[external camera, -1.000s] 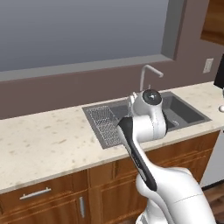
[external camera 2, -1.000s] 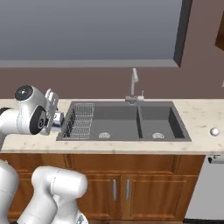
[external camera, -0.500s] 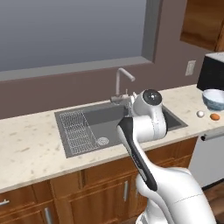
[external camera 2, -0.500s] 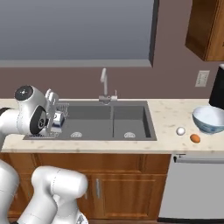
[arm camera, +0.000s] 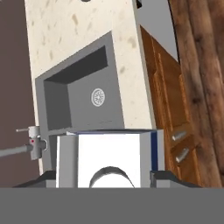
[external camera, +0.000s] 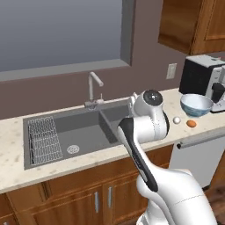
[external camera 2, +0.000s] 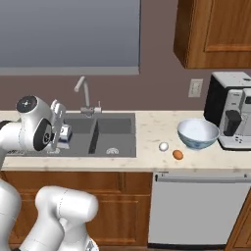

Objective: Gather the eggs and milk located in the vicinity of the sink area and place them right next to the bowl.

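Place: a home kitchen, rendered.
Counter: speckled pale stone counter (external camera 2: pixel 147 125) along a brown wall.
Sink: dark grey double-basin sink (external camera: pixel 70 132) with a thin metal faucet (external camera: pixel 93 88).
Storage: wooden cabinets (external camera 2: pixel 215 32) above and below.
Appliances: dishwasher (external camera 2: pixel 196 206) under the counter, coffee machine (external camera 2: pixel 230 117) beside the bowl (external camera 2: pixel 197 133).
Wall: window (external camera: pixel 57 33), power outlet (external camera 2: pixel 195 87).

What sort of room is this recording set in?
A simulated home kitchen: a double-basin sink with a faucet set in a speckled counter, wood cabinets above, and a coffee machine beside a bowl.
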